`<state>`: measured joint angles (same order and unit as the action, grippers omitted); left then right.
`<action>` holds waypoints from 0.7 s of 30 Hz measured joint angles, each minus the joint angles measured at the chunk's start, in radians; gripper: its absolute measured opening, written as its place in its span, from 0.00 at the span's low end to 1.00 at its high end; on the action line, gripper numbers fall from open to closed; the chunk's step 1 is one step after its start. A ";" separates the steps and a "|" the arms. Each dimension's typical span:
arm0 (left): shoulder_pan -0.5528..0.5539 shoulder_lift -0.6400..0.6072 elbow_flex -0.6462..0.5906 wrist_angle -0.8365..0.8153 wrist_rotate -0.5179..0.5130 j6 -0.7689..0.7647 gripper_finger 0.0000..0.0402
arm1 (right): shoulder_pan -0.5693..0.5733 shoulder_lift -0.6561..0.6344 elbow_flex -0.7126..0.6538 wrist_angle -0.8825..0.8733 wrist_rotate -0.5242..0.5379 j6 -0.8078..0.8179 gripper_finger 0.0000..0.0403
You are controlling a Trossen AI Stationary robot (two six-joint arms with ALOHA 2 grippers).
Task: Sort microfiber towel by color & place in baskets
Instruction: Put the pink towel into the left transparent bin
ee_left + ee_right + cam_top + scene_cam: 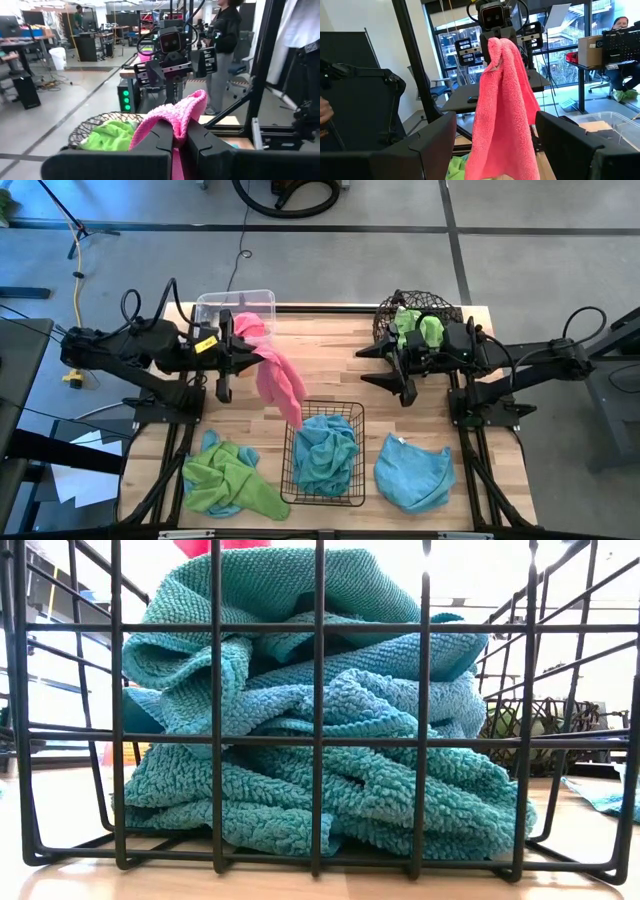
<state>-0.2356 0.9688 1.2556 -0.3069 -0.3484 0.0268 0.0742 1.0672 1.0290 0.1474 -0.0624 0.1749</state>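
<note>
Towel, pink (279,381), was held pinched in left gripper (262,358), draped below it; right gripper (385,366) was spread wide.

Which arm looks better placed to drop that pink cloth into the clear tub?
The left one. Its tool is already shut on the pink towel, which hangs beside the clear plastic tub on that arm's side. The right tool is open and sits across the table by the round wire basket.
</note>
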 joint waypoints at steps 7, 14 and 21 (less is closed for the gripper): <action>0.094 -0.012 0.000 0.021 0.000 0.086 0.00 | -0.001 0.000 0.000 -0.002 0.000 0.000 0.67; 0.264 -0.075 0.000 0.016 -0.073 0.124 0.00 | -0.021 0.000 0.000 -0.028 -0.001 -0.001 0.67; 0.391 -0.136 0.000 0.014 -0.233 0.164 0.00 | -0.063 0.000 0.000 -0.039 0.002 -0.053 0.67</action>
<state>0.1558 0.8332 1.2560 -0.2928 -0.5817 0.1910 0.0107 1.0672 1.0290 0.1089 -0.0606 0.1223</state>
